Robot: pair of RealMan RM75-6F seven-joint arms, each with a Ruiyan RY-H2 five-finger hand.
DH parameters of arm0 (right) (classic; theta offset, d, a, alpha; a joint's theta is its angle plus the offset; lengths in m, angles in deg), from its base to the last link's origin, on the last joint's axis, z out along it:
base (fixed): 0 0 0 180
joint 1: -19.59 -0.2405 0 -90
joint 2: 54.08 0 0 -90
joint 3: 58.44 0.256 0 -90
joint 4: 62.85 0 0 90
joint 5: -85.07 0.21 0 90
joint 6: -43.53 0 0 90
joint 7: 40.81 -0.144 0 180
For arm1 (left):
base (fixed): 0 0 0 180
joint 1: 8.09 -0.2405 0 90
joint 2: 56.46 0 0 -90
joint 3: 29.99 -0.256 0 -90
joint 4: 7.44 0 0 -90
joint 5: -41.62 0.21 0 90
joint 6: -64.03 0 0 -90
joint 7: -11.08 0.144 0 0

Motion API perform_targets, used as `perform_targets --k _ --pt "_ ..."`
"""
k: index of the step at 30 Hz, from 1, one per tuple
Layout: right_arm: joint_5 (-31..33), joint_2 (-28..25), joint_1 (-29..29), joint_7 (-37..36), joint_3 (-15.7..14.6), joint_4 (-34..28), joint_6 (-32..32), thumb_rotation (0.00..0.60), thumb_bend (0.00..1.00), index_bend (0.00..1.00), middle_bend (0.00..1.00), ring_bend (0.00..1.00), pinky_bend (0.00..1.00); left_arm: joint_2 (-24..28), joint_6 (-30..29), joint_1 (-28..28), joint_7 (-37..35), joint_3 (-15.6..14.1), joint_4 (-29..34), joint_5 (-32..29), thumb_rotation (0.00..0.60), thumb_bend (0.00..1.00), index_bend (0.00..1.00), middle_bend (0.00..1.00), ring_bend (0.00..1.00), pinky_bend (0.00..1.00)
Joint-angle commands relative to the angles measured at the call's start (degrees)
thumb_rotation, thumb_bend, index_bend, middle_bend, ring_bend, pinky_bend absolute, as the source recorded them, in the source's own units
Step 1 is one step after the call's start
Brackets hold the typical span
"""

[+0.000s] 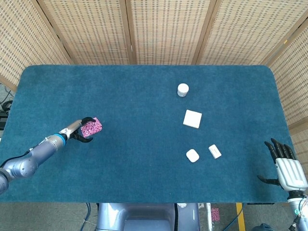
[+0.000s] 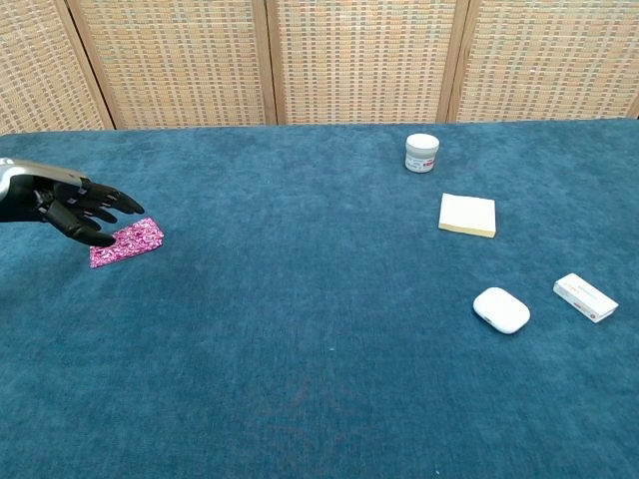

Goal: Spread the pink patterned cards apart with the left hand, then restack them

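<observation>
Left robot hand (image 2: 70,212) open just above pink patterned cards (image 2: 127,242) at desk's (image 1: 144,125) 9 o'clock; right robot hand (image 1: 284,166) open, fingers apart.

We see a staged test space: a table (image 1: 144,159) covered in blue carpet, closed in by woven rattan screens (image 1: 163,29), with cables (image 1: 5,103) trailing beside it.
</observation>
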Motion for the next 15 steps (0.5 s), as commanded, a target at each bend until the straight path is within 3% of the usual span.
perform_targets --k 1,15 --pt "-0.01 0.04 -0.02 0.05 -0.05 0.03 0.09 0.600 0.00 0.00 0.00 0.00 0.00 -0.14 -0.51 -0.12 -0.52 0.75 -0.62 0.69 0.600 0.37 0.13 0.00 0.00 0.00" --pt "0.66 0.34 -0.31 0.34 0.08 0.47 0.84 0.600 0.00 0.00 0.00 0.00 0.00 -5.72 -1.09 3.98 -3.30 0.60 -7.00 0.90 0.600 0.37 0.13 0.00 0.00 0.00"
